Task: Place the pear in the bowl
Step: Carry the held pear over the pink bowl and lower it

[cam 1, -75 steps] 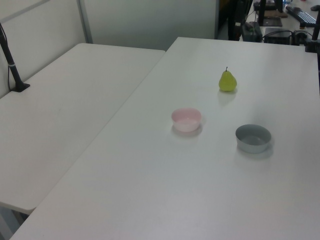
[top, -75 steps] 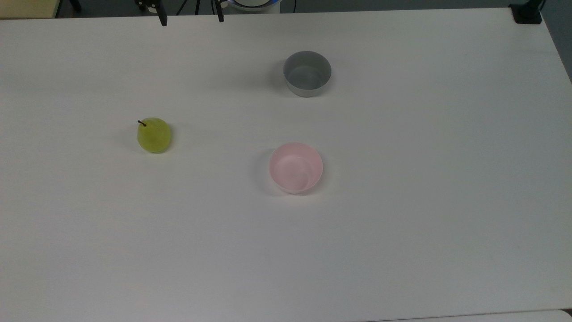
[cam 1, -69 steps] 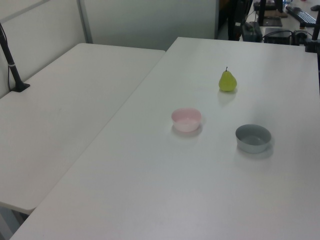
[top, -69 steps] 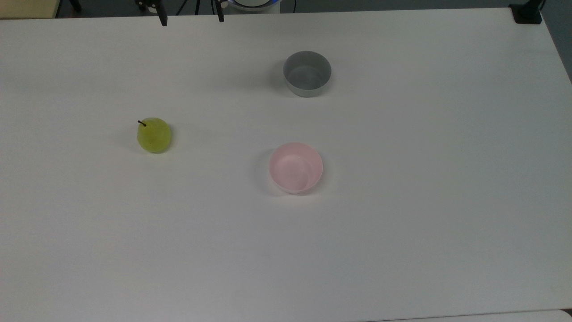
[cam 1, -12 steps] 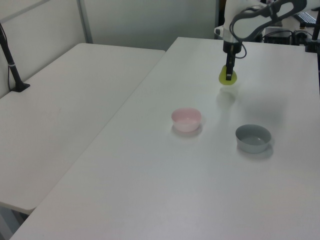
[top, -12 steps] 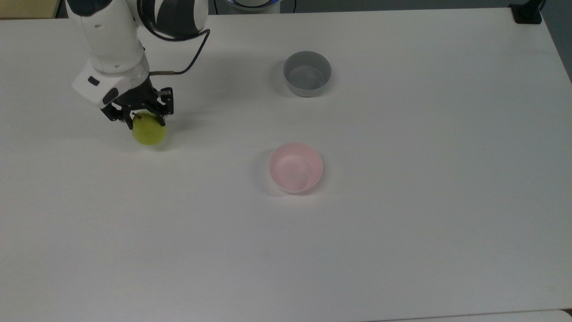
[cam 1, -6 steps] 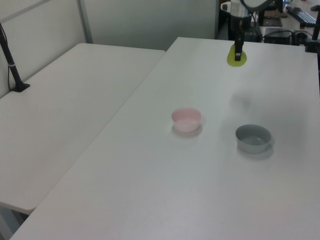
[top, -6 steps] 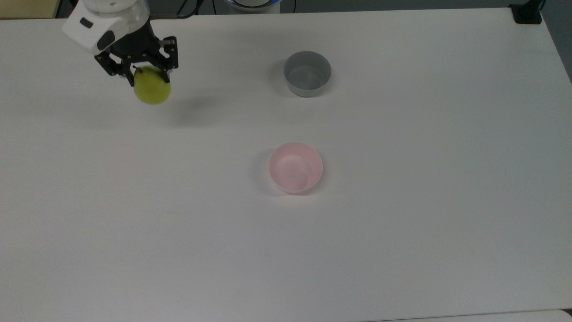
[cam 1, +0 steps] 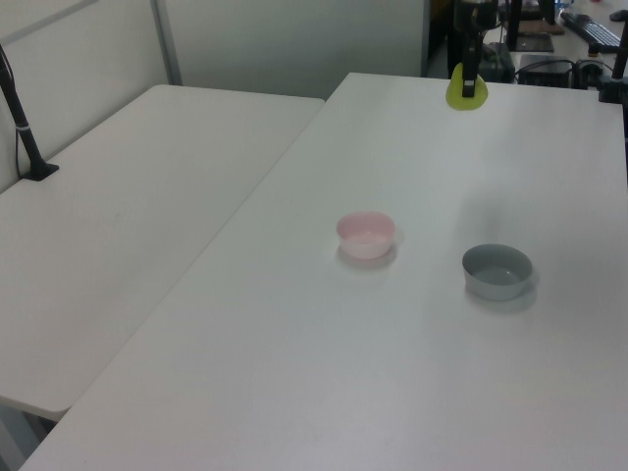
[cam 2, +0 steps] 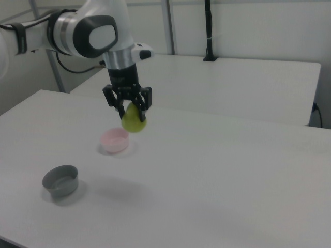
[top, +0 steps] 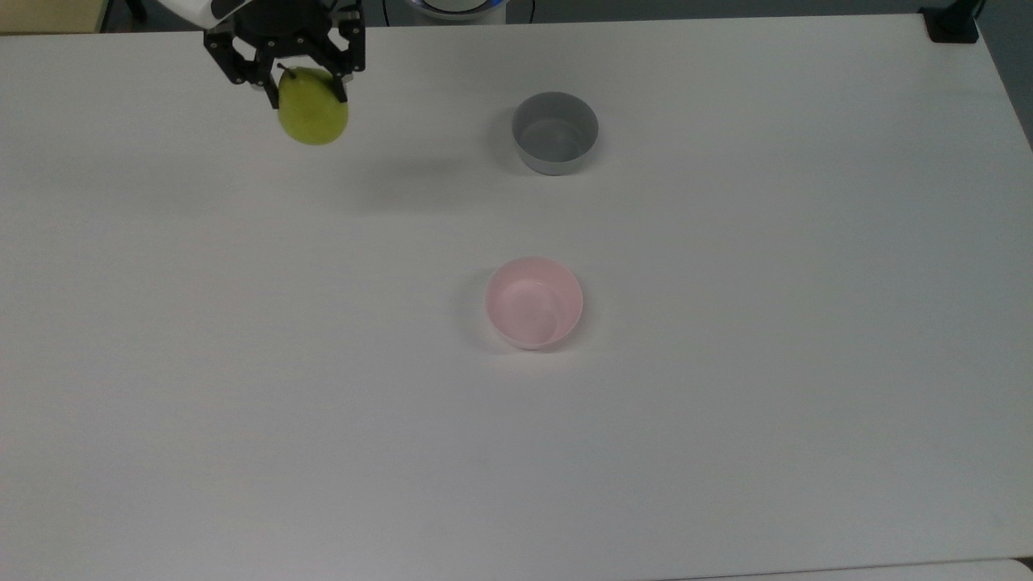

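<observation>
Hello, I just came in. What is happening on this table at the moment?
A robot arm is carrying a pear. Its gripper is shut on the upper part of the fruit and holds it in the air, well above the white table. A pink bowl and a grey bowl stand apart on the table, both empty. The pear is not over either bowl yet, so it is not placed.
</observation>
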Robot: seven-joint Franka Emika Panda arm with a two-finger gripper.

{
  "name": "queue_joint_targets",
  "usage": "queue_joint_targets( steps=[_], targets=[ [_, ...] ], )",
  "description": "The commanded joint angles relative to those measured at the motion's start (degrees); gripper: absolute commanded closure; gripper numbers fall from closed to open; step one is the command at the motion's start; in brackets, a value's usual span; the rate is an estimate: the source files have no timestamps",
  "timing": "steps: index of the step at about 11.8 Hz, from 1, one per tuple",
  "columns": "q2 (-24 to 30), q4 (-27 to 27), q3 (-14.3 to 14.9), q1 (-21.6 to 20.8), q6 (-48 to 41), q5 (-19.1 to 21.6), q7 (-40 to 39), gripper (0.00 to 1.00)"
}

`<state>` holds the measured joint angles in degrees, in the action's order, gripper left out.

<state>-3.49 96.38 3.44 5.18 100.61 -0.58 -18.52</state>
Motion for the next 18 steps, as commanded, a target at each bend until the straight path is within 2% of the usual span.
queue_joint_targets(
  steps=[1, 4, 9, 11, 18],
  targets=[
    [3.66, -0.14, 2.26, -3.59, -3.30, 2.07, 2.44, 0.95],
    [5.25, 0.04, 2.97, -5.62, -5.07, 2.07, 2.44, 0.95],
    [4.02, -0.40, 2.54, -5.80, -3.76, 4.09, 1.74, 0.95],
    [2.97, -0.31, 2.18, -6.32, -0.17, 6.45, 2.70, 0.95],
    [-8.45, -0.14, 2.18, -16.42, 16.53, 6.29, 17.63, 0.95]
  ],
)
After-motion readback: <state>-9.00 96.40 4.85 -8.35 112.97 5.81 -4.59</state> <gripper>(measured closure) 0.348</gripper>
